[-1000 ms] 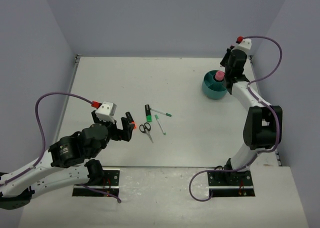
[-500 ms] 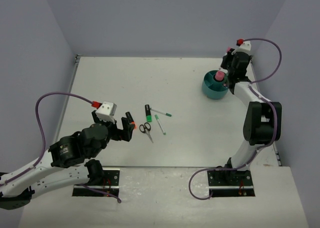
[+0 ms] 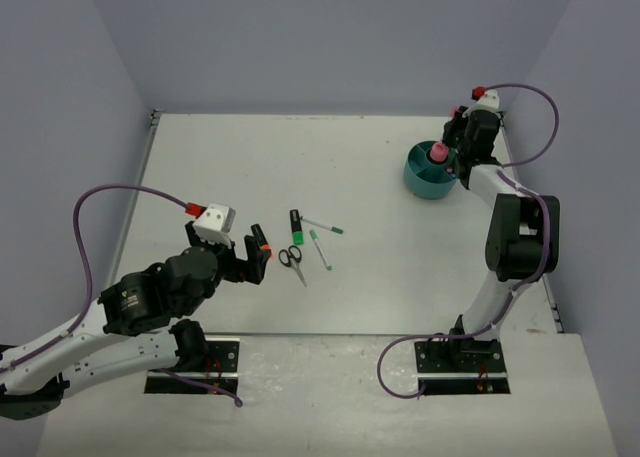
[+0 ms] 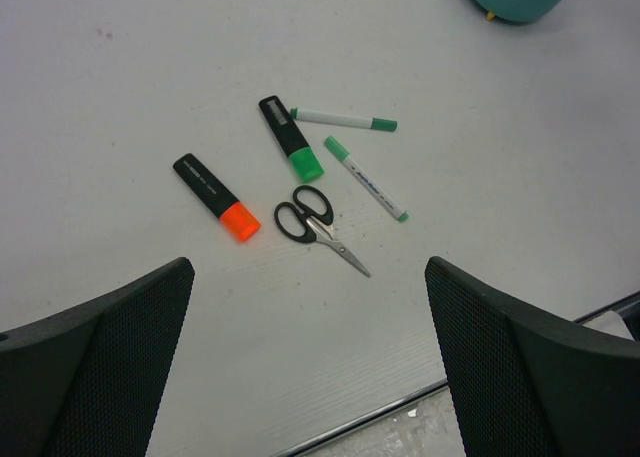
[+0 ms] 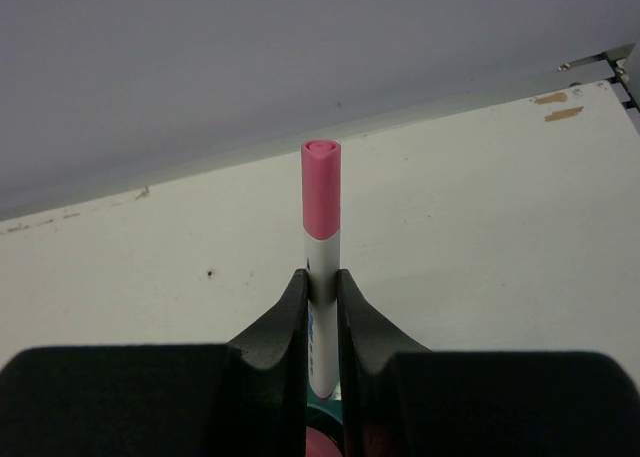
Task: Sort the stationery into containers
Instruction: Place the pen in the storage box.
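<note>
Right pincer [image 5: 320, 289]: I am clenching it on a pink-capped marker [image 5: 321, 192]. The two black fingers [image 5: 285, 322], smooth and tapered, are pressing flat on the white barrel from either side. The cap is matte pink with a rounded three-sided top. It is standing upright above my fingertips, at the centre of the wrist frame. Faint blue print is running down the barrel between the fingers. At the bottom edge of that frame, a sliver of teal and a pink rounded shape are showing under the grip. What they belong to, I cannot tell from there.

In the top view, the round teal organizer [image 3: 424, 180] is sitting at the upper right of the pale matte table [image 3: 380, 277]. It is short and cylindrical, of smooth plastic. A pink-capped bottle [image 3: 438, 152] is standing in it, just beside my right pincer.

Left pincer [image 4: 308, 277]: I am holding it released, jaws wide. The black fingers [image 4: 95, 367], mesh-textured, are framing the lower corners of the left wrist view. It is hovering apart from the loose items lying between them, higher in the frame:
- orange highlighter [image 4: 215, 197], black body, flat chisel shape, left of the group
- green highlighter [image 4: 291, 139], same build, near the centre
- scissors [image 4: 315, 227], black loop handles, thin metal blades, closed
- two thin white pens [image 4: 343, 119] with green caps, lying at an angle to each other

All are lying flat, near one another.
</note>
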`<act>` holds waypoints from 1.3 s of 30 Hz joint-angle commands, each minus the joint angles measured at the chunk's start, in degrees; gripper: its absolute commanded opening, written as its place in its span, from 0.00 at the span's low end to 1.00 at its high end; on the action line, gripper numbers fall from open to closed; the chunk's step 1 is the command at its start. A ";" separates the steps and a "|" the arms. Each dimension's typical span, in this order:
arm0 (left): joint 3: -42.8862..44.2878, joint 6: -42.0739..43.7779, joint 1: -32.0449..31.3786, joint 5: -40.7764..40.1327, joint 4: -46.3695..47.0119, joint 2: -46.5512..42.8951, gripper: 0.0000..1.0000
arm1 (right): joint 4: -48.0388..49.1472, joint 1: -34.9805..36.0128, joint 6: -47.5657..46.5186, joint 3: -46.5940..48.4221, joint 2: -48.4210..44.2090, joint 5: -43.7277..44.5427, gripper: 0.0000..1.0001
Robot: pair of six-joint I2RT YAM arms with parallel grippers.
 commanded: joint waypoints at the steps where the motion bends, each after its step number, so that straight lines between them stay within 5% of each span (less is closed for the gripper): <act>1: -0.26 2.19 0.14 0.14 2.58 0.29 1.00 | 2.42 0.08 -0.35 -0.64 0.40 -2.67 0.04; 9: -0.33 2.19 0.14 -0.03 2.49 -0.23 1.00 | 1.62 0.08 -0.33 -1.20 0.06 -4.07 0.16; 17: -0.33 2.11 0.14 -0.21 2.49 -0.74 1.00 | -0.72 0.08 -0.12 -1.27 -1.40 -5.98 0.43; 24: -0.33 2.02 0.14 -0.38 2.49 -1.02 1.00 | -1.33 0.08 0.40 -1.71 -4.49 -6.42 0.42; 33: -0.22 1.74 0.14 -1.03 2.02 -0.62 1.00 | -2.51 0.22 5.61 -3.36 -20.02 -5.79 0.42; 39: 1.12 -1.43 0.58 -4.85 -1.03 1.77 1.00 | -17.99 6.28 7.74 0.48 -29.89 -2.67 0.46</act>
